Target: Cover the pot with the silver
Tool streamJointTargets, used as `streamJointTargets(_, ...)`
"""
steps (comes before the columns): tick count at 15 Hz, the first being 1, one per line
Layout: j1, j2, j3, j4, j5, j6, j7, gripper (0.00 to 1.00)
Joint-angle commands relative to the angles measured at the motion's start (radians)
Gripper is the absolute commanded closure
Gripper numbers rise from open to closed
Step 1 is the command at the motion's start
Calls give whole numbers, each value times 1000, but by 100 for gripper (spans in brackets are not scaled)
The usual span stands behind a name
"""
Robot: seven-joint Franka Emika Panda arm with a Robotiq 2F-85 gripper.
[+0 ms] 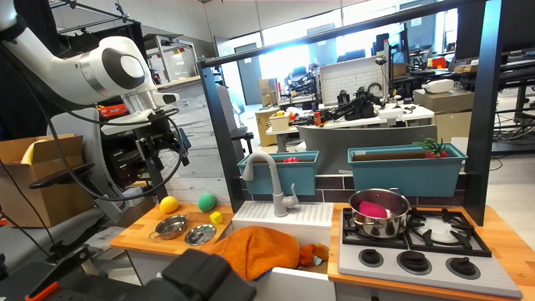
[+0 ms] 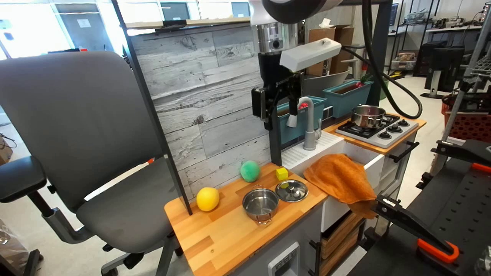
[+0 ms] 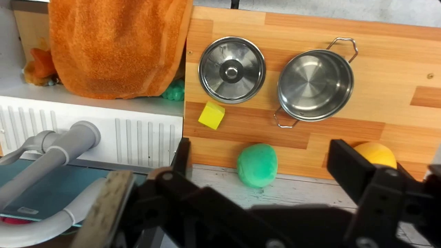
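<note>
The pot is round shiny metal and stands on the stove's left burner, uncovered, with a pink-magenta object inside. It also shows in an exterior view and is out of the wrist view. A round silver lid with a knob lies flat on the wooden counter, also seen in both exterior views. A smaller empty metal pot with wire handles sits beside it. My gripper is open and empty, high above the counter near the back panel, as an exterior view shows.
A green ball, yellow ball and yellow block lie on the counter. An orange towel drapes over the sink. A grey faucet stands between counter and stove. Teal bins hang behind.
</note>
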Motion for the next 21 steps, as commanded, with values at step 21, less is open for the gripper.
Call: streamJointTargets(21,-59,321,-29,-13,-43,203,-252,0)
